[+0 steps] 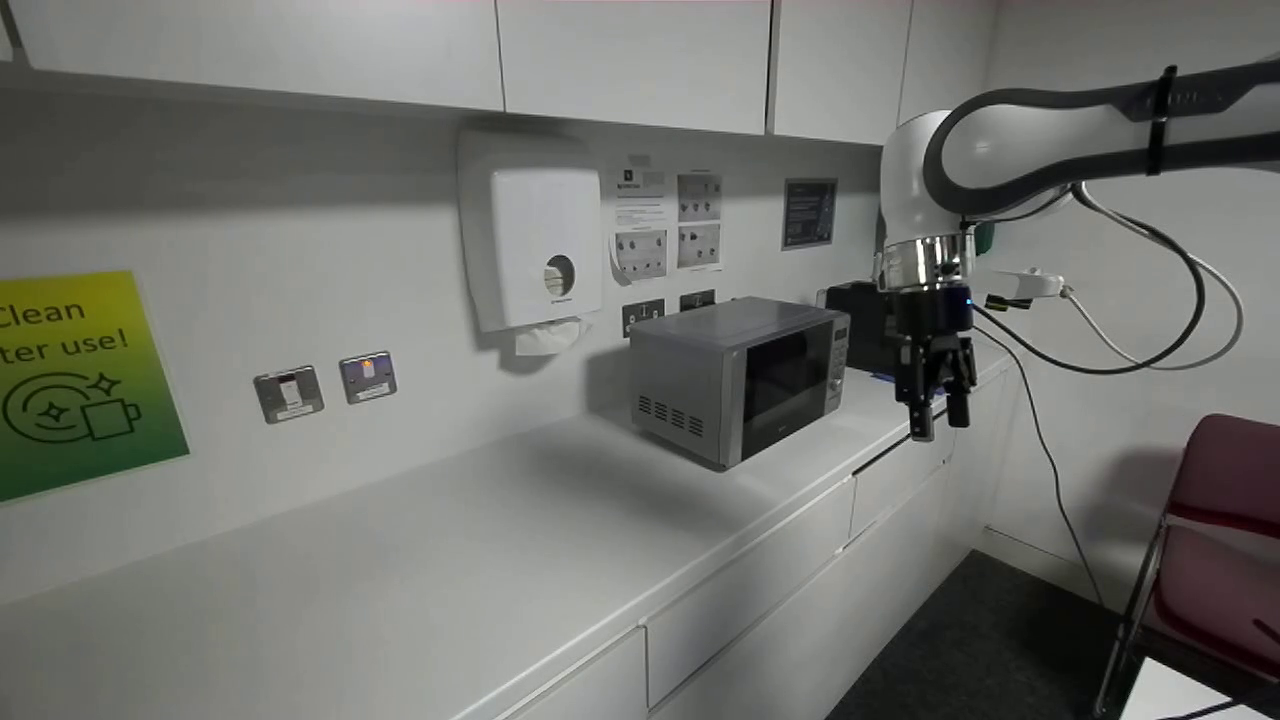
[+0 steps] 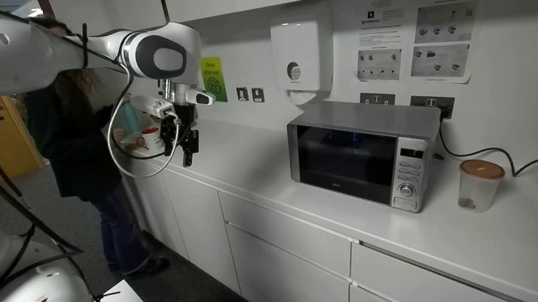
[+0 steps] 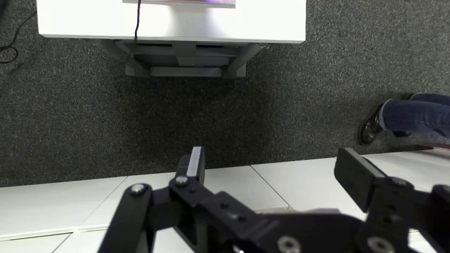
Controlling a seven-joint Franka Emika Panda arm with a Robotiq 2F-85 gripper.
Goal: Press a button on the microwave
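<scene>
Hanging gripper: is pointed down, well apart from the microwave.
Fingers: are spread wide.
Microwave: is set on the white counter.
Buttons: are placed beside the dark window.

Microwave: stands on the counter, drawers beneath, cupboards overhead. Tub: on the counter, right of the microwave in an exterior view. Sockets: on the wall behind the microwave, below the notices. Towel dispenser: on the wall, left of the notices in both exterior views. Switches: on the wall, between dispenser and poster. Gripper: hangs in the air, apart from the microwave
</scene>
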